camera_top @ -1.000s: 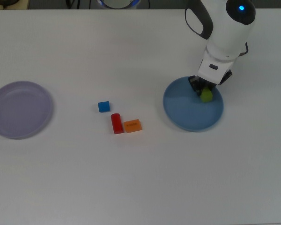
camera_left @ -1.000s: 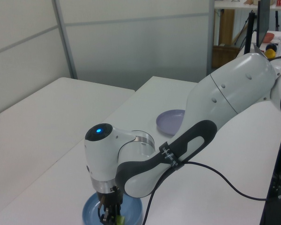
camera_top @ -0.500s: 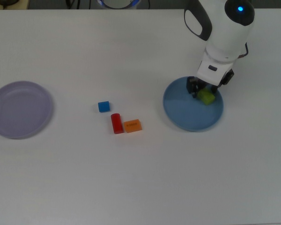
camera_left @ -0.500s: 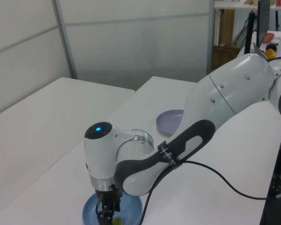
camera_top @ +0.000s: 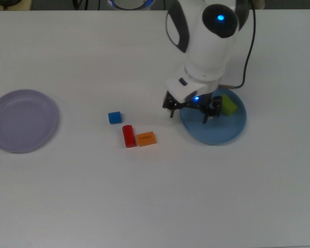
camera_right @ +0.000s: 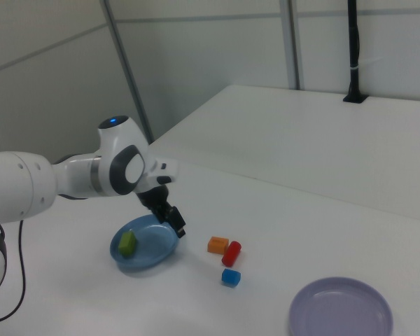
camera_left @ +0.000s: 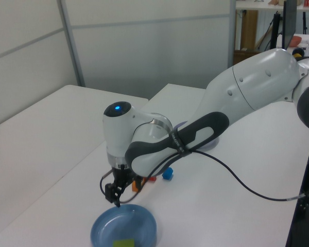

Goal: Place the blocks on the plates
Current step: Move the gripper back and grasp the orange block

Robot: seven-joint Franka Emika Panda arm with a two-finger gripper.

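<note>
Green block [camera_top: 228, 105] sits on the blue plate [camera_top: 217, 132]; my gripper [camera_top: 191, 109] hangs empty, fingers spread. Next I'd go for the orange block [camera_top: 146, 138].

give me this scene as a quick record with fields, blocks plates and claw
green block: lying in the blue plate
red block: on the table, touching the orange block
blue block: on the table, apart from the red one
lavender plate: holds nothing, at the top view's left
claw: open, holding nothing, above the blue plate's edge nearest the loose blocks
blocks plated: one of four
</note>
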